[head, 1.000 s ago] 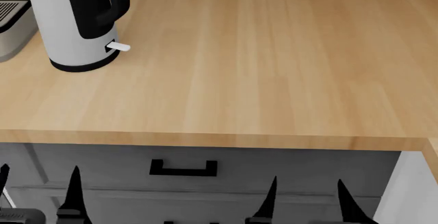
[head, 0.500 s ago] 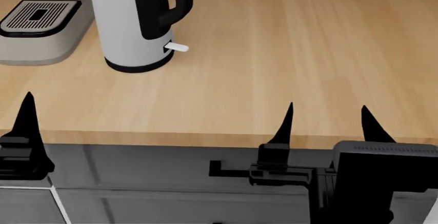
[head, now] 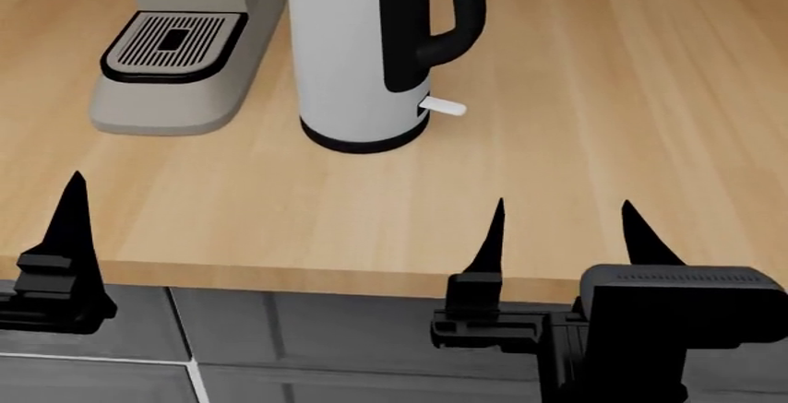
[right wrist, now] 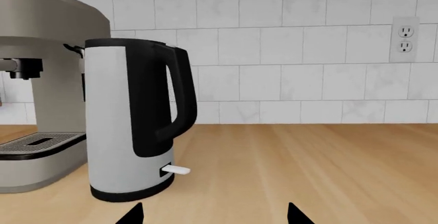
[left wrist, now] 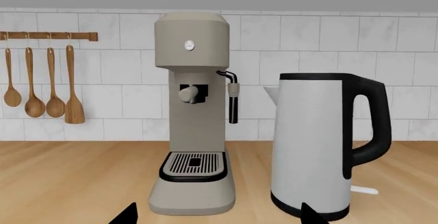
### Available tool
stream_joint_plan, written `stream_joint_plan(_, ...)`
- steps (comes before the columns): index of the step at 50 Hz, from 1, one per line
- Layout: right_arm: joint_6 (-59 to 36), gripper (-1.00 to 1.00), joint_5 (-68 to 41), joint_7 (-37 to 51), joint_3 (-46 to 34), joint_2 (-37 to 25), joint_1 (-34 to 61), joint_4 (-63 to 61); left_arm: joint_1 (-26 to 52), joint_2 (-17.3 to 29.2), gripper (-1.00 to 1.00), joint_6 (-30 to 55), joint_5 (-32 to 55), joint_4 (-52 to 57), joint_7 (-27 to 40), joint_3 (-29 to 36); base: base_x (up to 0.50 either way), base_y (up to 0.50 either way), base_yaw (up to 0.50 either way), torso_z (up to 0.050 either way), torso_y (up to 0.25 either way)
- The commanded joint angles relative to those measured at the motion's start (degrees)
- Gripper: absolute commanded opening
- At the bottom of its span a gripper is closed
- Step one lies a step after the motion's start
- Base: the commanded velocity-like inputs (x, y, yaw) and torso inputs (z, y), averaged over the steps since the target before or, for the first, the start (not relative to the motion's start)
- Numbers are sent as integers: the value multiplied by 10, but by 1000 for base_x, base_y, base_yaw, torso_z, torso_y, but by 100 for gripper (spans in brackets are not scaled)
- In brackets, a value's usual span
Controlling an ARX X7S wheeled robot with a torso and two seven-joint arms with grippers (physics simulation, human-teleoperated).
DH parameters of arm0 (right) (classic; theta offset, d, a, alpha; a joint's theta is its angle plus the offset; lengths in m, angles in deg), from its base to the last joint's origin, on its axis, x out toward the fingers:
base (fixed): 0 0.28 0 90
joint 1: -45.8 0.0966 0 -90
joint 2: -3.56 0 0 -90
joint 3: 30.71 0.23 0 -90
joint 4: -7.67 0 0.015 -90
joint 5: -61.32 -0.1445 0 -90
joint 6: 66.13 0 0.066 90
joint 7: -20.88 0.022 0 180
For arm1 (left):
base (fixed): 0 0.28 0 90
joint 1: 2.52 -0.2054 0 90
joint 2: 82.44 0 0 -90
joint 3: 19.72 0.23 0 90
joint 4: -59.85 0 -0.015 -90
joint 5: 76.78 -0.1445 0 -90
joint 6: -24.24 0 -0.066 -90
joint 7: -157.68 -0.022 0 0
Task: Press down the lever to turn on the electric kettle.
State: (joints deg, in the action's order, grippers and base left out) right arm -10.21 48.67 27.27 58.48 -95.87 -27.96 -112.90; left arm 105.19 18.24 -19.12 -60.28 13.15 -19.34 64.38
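Two hands show low in the head view, both at the near edge of the wooden table (head: 591, 145). The right hand (head: 560, 232) has its dark pointed fingers spread apart, released and holding nothing; its tips rise just over the table's front edge. Of the left hand (head: 68, 237) only one pointed finger shows at the view's left, so from the head view alone its state cannot be told; the left wrist view shows two fingertips (left wrist: 123, 215) set wide apart with nothing between them, so it too is released.

The electric kettle (head: 357, 53) stands upright on the table, well beyond both hands, farther back from the front edge and between them, nearer the right hand's side than the left's. Its black loop handle (head: 449, 16) faces the robot's right. A small white lever (head: 444, 106) sticks out low on the body just under the handle, above the black base ring, pointing toward the right. Neither hand touches the kettle or the lever; bare table lies between them.

Just beside the kettle on the robot's left stands a beige coffee machine (head: 185, 71) with a grated drip tray (head: 173, 41), close to the kettle but apart from it. In the left wrist view wooden spoons (left wrist: 41, 85) hang on a rail against the white tiled wall, and the right wrist view shows a wall socket (right wrist: 407, 38).
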Motion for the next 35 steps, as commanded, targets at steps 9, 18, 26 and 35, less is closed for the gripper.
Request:
stream_joint_plan(9,20,100,-19,-3,12,-7,-6,13,-2,4,100,-13,7,-9,1,12,500,13,0,0,0)
stream_joint_plan(18,-77,100,-17,15,-8,-17,77,24,-3,9,100,-1,15,7,7,4,58,1,0,0,0)
stream_joint_plan(26,-82,100,-22,7,5,-19,166,156,8,15,100,22,25,23,13,-2,207,5,0,0,0)
stream_joint_plan(35,-52,100,-14,6,10,-25,180,221,9,13,100,10,25,10,15,4,293,7,0,0,0)
